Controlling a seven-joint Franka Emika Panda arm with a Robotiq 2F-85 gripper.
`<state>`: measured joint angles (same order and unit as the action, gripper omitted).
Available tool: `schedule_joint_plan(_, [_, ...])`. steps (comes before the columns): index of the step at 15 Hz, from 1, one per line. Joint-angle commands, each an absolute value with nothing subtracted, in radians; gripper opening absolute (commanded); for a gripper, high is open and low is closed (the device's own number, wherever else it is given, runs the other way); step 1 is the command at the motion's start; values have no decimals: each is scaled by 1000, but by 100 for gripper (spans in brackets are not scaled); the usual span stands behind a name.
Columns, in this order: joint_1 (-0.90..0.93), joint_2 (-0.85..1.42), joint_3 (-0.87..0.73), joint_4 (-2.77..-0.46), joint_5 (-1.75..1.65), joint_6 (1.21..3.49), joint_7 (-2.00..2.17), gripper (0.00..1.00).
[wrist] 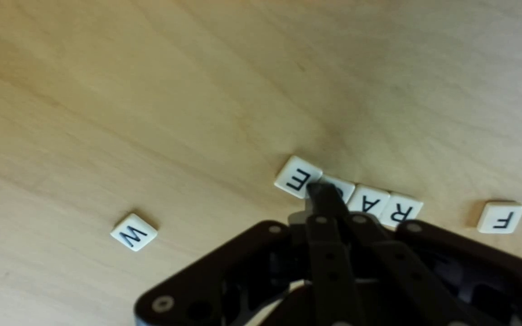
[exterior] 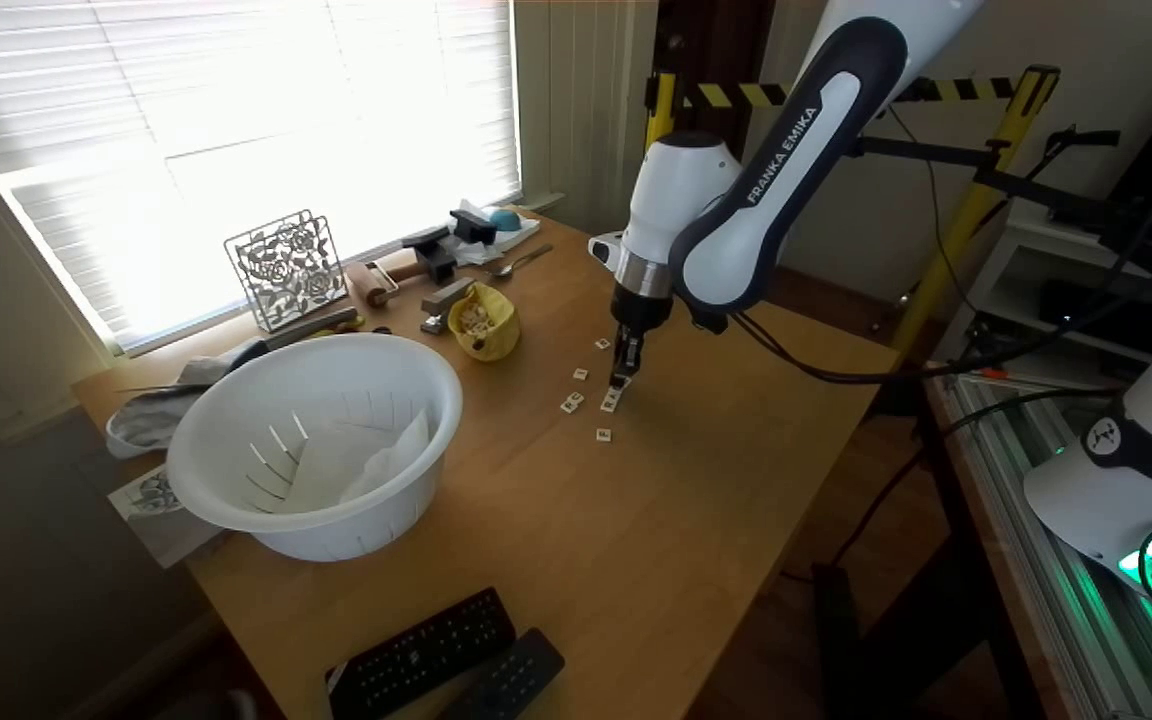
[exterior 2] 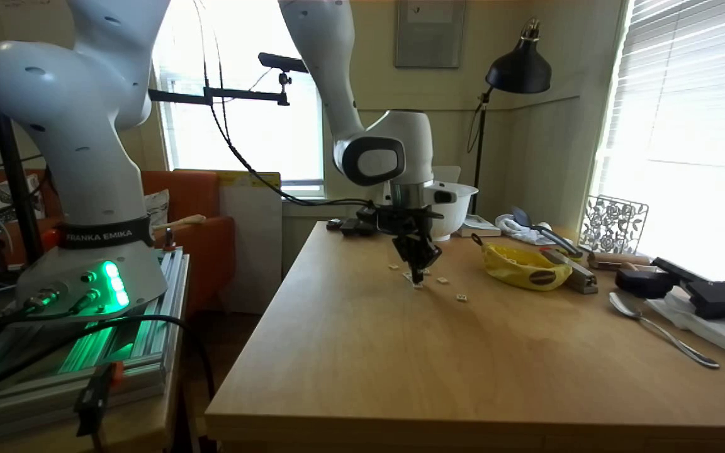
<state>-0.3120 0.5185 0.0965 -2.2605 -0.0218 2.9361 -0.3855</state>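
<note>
Wooden counter [wrist: 188, 113] carries tiles [wrist: 369, 200] E, A and R by the closed end effector [wrist: 322, 194], an F tile [wrist: 501, 218] at wrist-view three o'clock, the arm [exterior: 784, 155] labelled FRANKA EMIKA.

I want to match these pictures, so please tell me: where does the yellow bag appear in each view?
In an exterior view: the yellow bag is slightly left of and above centre.
In an exterior view: the yellow bag is right of centre, slightly below.
Wrist view: not in it.
Shared landmark: the gripper, in all views, close to the tiles.
</note>
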Motion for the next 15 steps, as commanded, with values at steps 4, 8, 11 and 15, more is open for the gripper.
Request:
schedule_joint_plan(4, [-361, 404, 135, -2292, 8, 2845, -416, 0])
schedule_joint_plan(8, [-371, 297, 135, -2303, 45, 2825, -430, 0])
schedule_joint_plan(11, [-334, 232, 105, -2315, 79, 2773, -413, 0])
schedule_joint_plan(15, [-276, 179, 59, -2317, 85, 2684, -370, 27])
